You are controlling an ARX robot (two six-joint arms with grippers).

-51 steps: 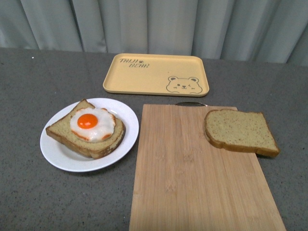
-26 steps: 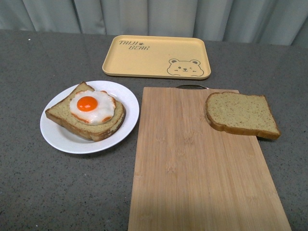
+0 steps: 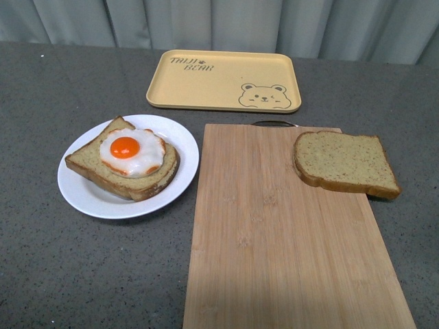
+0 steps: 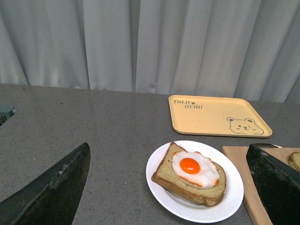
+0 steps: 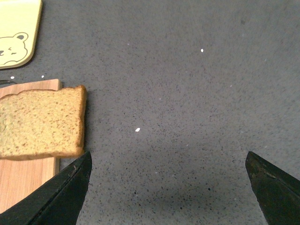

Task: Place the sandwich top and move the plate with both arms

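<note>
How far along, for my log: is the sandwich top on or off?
Off. The sandwich top lies on the cutting board, apart from the egg slice on the plate.

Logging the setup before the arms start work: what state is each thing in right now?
sandwich top: flat, ungripped, partly on the cutting board, overhanging its right edge.
plate: on the table, carrying the egg slice.
yellow tray: bare.
left gripper: open, holding nothing.
right gripper: open, holding nothing.
</note>
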